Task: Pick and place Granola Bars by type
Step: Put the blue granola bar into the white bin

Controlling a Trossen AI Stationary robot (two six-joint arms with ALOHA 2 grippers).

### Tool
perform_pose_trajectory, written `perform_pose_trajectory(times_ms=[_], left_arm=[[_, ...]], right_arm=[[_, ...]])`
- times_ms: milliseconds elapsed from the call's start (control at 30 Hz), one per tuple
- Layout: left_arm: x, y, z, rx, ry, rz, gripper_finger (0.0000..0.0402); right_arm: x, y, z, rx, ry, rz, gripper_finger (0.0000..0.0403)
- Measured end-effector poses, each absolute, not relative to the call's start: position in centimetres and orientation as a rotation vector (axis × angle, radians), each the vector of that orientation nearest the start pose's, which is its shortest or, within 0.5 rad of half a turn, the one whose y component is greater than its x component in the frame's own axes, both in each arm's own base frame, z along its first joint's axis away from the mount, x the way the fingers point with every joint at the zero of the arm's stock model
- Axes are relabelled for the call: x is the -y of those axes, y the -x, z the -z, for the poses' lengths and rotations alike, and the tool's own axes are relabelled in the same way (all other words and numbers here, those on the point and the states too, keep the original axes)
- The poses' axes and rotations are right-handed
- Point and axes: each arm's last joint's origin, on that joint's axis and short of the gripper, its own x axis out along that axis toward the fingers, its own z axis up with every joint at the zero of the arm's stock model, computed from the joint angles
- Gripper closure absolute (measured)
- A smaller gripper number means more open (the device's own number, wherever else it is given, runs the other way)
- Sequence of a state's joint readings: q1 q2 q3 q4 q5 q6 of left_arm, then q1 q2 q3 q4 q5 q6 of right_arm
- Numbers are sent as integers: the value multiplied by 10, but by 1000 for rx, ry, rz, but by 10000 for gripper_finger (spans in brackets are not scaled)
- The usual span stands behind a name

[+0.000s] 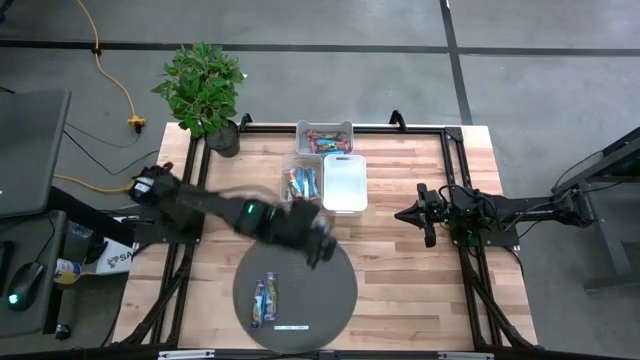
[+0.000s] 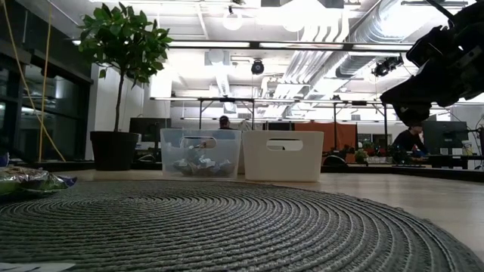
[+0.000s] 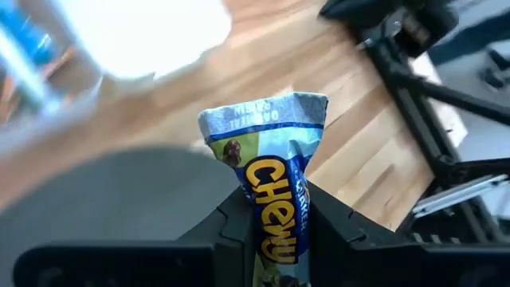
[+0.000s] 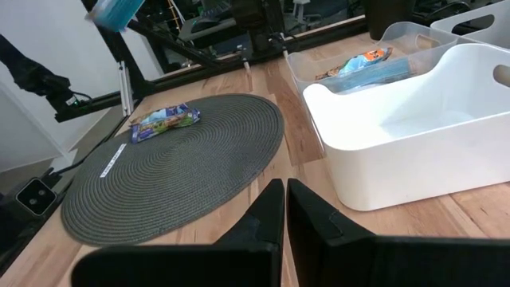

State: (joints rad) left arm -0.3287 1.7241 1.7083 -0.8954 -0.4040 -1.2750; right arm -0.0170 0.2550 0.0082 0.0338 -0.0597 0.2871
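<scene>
The left gripper (image 3: 280,227) clamps its jaws on a blue granola bar (image 3: 271,179) above the round mat's (image 1: 330,300) far edge. Carry it level to the empty white bin, releasing low inside. The right gripper (image 4: 285,209) waits closed.

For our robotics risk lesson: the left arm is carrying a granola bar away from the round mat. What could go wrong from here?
1. The left gripper pinches only the lower end of the blue-and-green foil-wrapped bar; it might slip or swing loose.
2. The clear plastic bin of blue bars touches the empty white plastic bin; a release slightly off could land in the wrong bin.
</scene>
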Motion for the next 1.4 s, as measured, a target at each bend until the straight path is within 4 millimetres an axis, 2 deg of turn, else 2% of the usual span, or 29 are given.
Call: perform_pose_trajectory(times_ms=[133, 267, 500, 667, 767, 1000, 1200, 1400], left_arm=[[54, -370, -356, -631, 853, -468, 328], [2, -383, -361, -582, 862, -398, 328], [-73, -384, -356, -580, 872, -369, 328], [-112, -386, -343, -603, 902, -317, 328], [-122, -396, -333, -592, 922, -270, 328], [-136, -417, -282, -722, 1046, -263, 328], [-141, -425, -245, -808, 1116, -432, 328], [-141, -427, -237, -788, 1071, -600, 328]], right_arm=[[0, -111, -148, -218, -294, -12, 402], [0, -111, -148, -218, -294, -12, 402], [0, -111, -148, -218, -294, -11, 402], [0, -111, -148, -218, -294, -11, 402], [0, -111, -148, -218, -294, -11, 402], [0, -111, -148, -219, -294, -12, 402], [0, -111, -148, -221, -294, -11, 402], [0, -112, -147, -223, -294, -11, 402]])
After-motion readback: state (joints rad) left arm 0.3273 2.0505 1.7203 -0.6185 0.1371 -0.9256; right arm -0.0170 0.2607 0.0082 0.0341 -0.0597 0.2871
